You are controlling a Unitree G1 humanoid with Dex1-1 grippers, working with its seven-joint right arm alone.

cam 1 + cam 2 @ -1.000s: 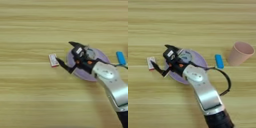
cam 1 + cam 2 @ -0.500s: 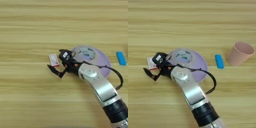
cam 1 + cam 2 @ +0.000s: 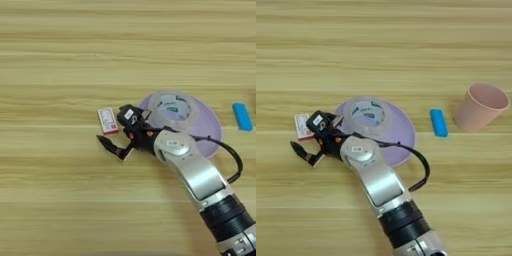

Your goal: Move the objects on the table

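Leftmost, the red-and-white box (image 3: 107, 120) lies flat on the bench (image 3: 60, 60). Just beside it the tool (image 3: 118, 141) hovers, black fingers spread apart, grasping nothing. Right of that, the lavender plate (image 3: 205, 125) carries the tape roll (image 3: 172, 106). Then the blue bar (image 3: 439, 122) lies apart, and a pink cup (image 3: 479, 106) stands upright far right.

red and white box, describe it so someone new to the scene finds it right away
Find the lavender plate mid-table with the tape roll on it. Just off its left rim lies the small flat red-and-white box, beside the black gripper. It is the only red thing there.
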